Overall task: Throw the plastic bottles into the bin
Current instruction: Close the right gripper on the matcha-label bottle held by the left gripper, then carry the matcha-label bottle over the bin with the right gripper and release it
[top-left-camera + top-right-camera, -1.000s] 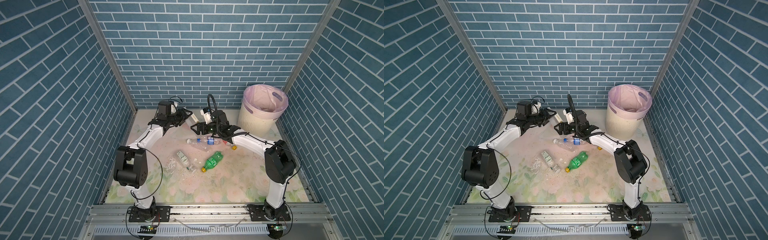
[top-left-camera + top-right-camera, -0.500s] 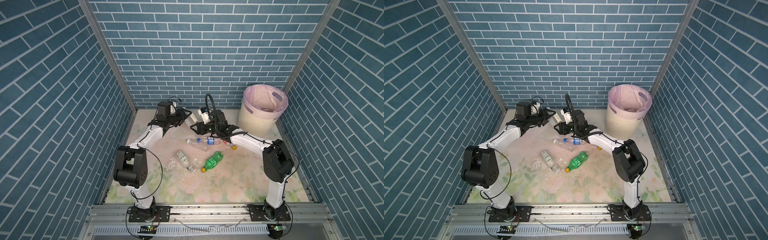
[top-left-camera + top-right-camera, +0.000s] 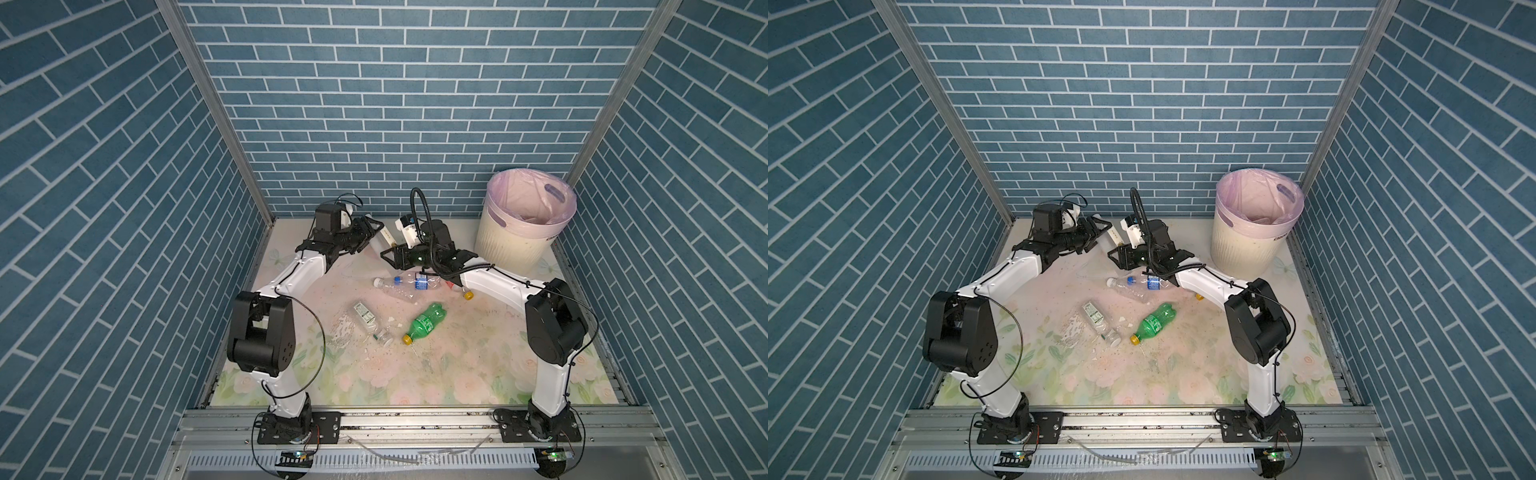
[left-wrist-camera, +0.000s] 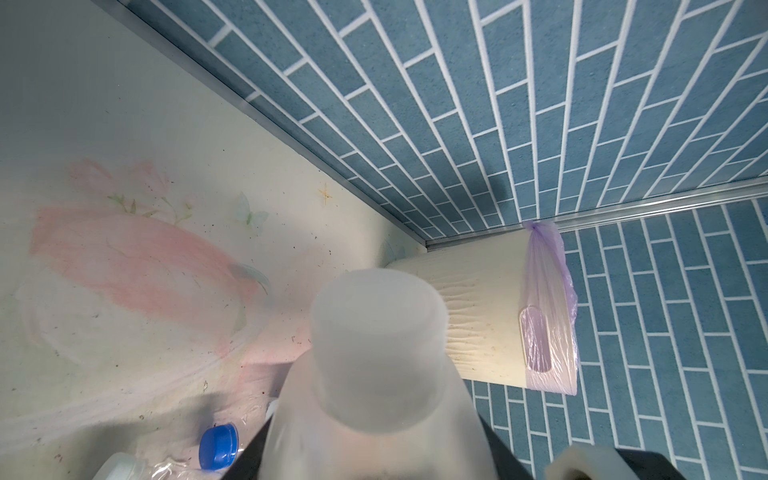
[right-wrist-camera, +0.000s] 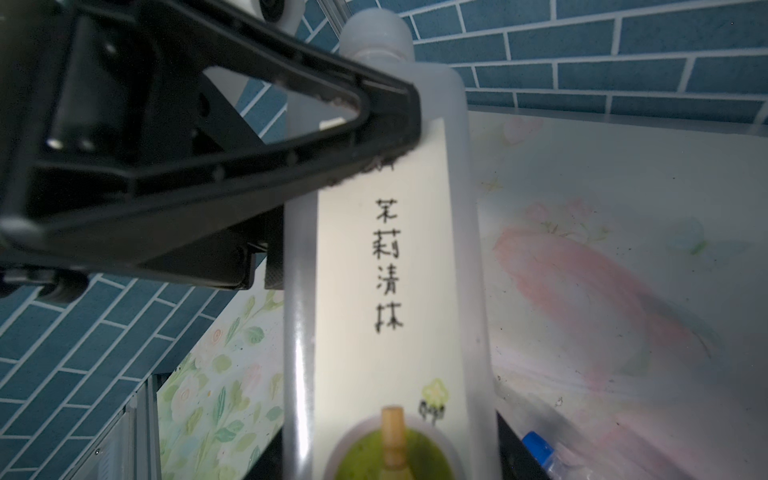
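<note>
Showing legible label [image 5: 386, 299], frosted bottle [image 5: 388, 245] — right wrist only

Frosted matt plastic bottle [image 5: 386, 270], ribbed bin [image 3: 511, 245]

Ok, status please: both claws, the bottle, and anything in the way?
Mid-air, frosted bottle between both claws. Holding: right claw shut on it; left claw touching, grip unclear. Way to bin looks free.
</note>
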You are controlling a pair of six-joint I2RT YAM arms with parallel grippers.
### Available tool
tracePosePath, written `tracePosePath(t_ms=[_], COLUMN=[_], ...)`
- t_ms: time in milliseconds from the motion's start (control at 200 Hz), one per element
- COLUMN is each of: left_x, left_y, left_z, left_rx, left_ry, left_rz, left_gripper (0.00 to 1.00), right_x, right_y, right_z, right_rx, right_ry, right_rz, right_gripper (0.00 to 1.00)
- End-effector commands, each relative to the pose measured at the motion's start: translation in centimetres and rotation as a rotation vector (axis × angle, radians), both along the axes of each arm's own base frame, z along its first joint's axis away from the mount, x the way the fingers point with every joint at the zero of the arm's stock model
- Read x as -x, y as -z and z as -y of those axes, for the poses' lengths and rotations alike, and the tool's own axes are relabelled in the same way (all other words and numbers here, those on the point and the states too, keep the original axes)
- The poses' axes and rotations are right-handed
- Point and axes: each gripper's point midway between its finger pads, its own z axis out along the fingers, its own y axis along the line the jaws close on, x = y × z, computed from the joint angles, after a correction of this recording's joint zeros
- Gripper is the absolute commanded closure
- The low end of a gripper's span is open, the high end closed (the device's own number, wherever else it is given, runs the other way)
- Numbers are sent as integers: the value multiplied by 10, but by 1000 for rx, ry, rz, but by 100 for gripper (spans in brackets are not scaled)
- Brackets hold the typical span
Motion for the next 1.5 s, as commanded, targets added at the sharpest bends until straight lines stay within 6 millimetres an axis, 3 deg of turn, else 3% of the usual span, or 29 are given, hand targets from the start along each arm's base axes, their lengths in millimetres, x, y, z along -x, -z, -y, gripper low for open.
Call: tracePosePath(t_ms=[0,95,215,560,765,955,1160,1355,1440,1495], left_x=[14,15,14,21,37,51,67,65,63,62], left_y=[-22,-26,-33,-75,-107,-140,-162,-157,-153,-151], left_z=[19,18,18,11,5,21,64,83,85,85], left_rx=[53,45,46,31,3,-20,-64,-56,-55,-55], left_ry=[84,84,82,60,47,87,187,221,222,221], left_rz=[19,31,47,141,233,360,466,455,447,441], left_gripper=[30,21,1,1,1,1,1,1,1,1], right_x=[-4,-3,0,0,-16,-33,-28,2,10,7], right_y=[-4,0,1,-8,-33,-100,-208,-305,-329,-332], right_z=[4,9,16,52,86,144,225,286,309,325], right_rx=[-12,11,23,113,154,201,289,325,331,343], right_ry=[50,68,84,152,208,332,538,725,808,864], right_rz=[-1,-8,-7,26,64,187,423,643,700,711], right_gripper=[69,72,74,79,80,81,82,83,85,85])
